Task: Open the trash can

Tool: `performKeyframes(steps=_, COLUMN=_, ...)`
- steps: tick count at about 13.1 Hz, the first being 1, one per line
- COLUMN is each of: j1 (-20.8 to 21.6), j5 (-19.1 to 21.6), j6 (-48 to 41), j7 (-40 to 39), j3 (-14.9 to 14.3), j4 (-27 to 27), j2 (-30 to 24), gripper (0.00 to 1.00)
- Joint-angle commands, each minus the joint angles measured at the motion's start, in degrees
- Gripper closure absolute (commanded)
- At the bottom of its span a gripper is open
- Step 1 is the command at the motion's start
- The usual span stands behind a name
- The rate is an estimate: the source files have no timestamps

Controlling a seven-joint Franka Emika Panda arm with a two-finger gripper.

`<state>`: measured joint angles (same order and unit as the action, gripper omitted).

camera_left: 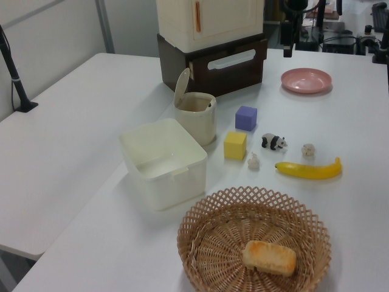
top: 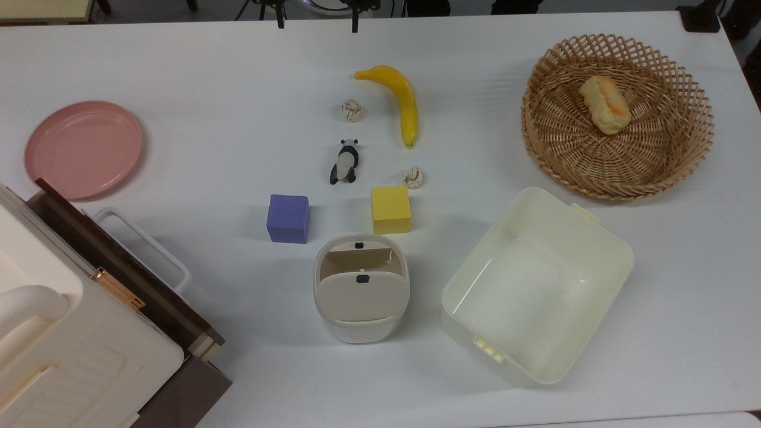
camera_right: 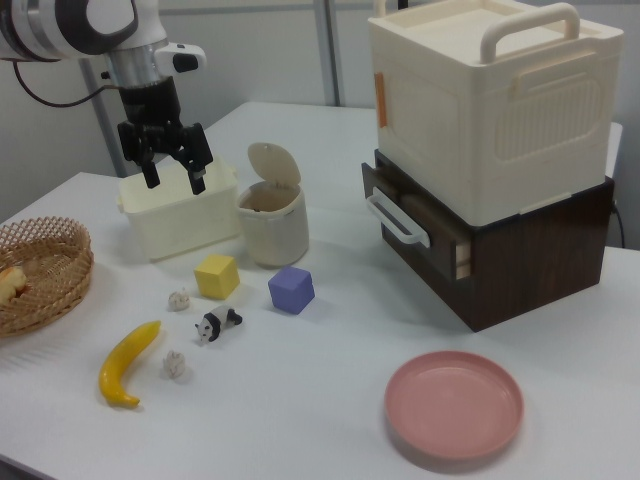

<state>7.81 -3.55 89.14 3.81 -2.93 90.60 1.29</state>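
The trash can (top: 361, 324) is a small off-white bin near the table's front middle, between the purple cube and the cream tub. Its beige lid (camera_left: 181, 87) stands flipped up, and the inside shows (camera_right: 263, 200). A black button (top: 358, 244) sits on the rim. My gripper (camera_right: 173, 180) hangs open and empty, high above the table. It is well apart from the can, over the banana side of the table. In the top view, its two fingertips (top: 278, 22) poke in at the top edge, spread wide.
Yellow cube (top: 390, 209) and purple cube (top: 288, 217) sit just behind the can, with a panda (top: 345, 161), two paper balls and a banana (top: 399, 101) beyond. Cream tub (top: 612, 244) is on the top view's right, basket (top: 618, 166) with bread behind it. Pink plate (top: 83, 147) and handled box (top: 71, 356) lie on the top view's left.
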Motion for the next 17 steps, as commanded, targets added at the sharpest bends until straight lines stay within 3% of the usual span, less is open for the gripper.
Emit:
performKeyframes(steps=1, j1=0.54, j5=-1.11, j6=0.16, j7=0.50, j3=0.03, j4=1.07, j2=-1.11, gripper=0.00)
performKeyframes(steps=7, j1=0.28, j5=-1.20, j6=5.08, j7=0.59, j3=0.03, j4=1.16, j2=-0.67, gripper=0.00)
performKeyframes(steps=17, j1=0.19, j5=-1.11, j6=4.38, j7=0.68, j3=0.03, j4=1.69, j2=-0.93, gripper=0.00)
